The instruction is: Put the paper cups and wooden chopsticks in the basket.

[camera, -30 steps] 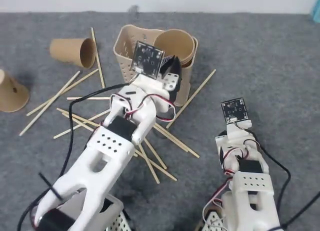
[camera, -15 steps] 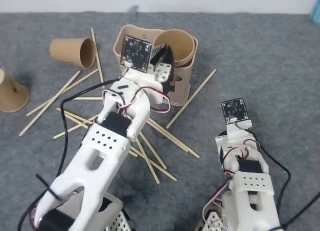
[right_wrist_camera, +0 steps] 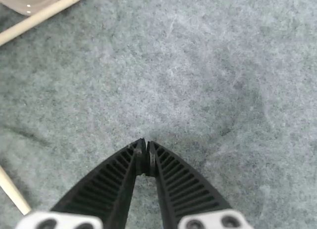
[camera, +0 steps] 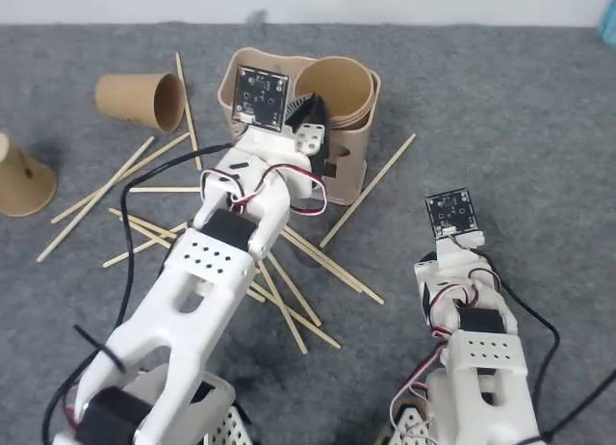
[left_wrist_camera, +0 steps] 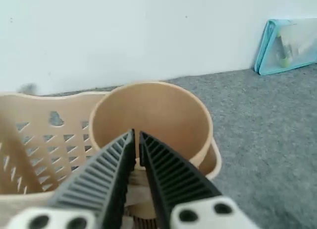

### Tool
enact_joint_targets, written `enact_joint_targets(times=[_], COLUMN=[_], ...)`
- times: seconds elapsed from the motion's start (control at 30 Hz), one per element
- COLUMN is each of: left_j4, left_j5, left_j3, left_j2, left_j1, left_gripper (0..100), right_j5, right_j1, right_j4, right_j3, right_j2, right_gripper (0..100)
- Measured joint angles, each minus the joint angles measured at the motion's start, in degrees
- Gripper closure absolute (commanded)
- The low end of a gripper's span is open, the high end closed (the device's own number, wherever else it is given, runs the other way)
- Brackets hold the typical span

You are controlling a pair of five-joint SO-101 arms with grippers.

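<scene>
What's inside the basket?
A stack of paper cups stands upright in the basket, mouth open upward. The left arm covers much of the rest of the basket, so anything else in there is hidden.

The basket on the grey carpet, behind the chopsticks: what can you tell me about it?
The basket looks like beige plastic, with rounded corners and small triangular cut-outs in its walls. It stands upright on the grey carpet, open side up. A stack of brown paper cups stands mouth up in one end of it. The left gripper, fingers together, hangs over its rim; whether it touches cannot be judged.
</scene>
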Motion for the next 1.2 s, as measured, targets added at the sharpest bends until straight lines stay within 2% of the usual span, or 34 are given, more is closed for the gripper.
enact_joint_targets(times=[0.13, 0.3, 0.43, 0.5, 0.63, 0.8, 0.97, 1.2], left_j4=[2.46, 12.92, 18.64, 19.25, 19.34, 19.43, 19.43, 19.43], left_j5=[0.09, 0.09, 0.18, 0.09, 0.09, 0.09, 0.09, 0.09], left_j3=[0.18, -1.85, -5.63, -6.59, -8.26, -12.92, -19.96, -31.38], left_j2=[-6.95, -23.56, -30.95, -30.95, -25.93, -14.77, -2.11, 16.79], left_j1=[-0.97, -4.4, -13.45, -20.31, -33.32, -44.84, -52.13, -57.58], left_gripper=[99, 99, 99, 99, 98, 98, 98, 98], right_j5=[0.0, 0.0, 0.0, 0.0, 0.0, 0.0, 0.0, 0.0], right_j1=[0.0, 0.0, 0.0, 0.0, 0.0, 0.0, -0.09, 0.0], right_j4=[0.0, 0.0, 0.0, 0.0, 0.0, 0.0, 0.0, 0.0], right_j3=[0.0, 0.0, 0.0, 0.0, 0.0, 1.32, 1.23, 1.23], right_j2=[0.0, 0.0, 0.0, 0.0, 0.0, -0.09, -0.09, -0.09], right_gripper=[99.0, 99.0, 99.0, 99.0, 99.0, 99.0, 99.0, 98.9])
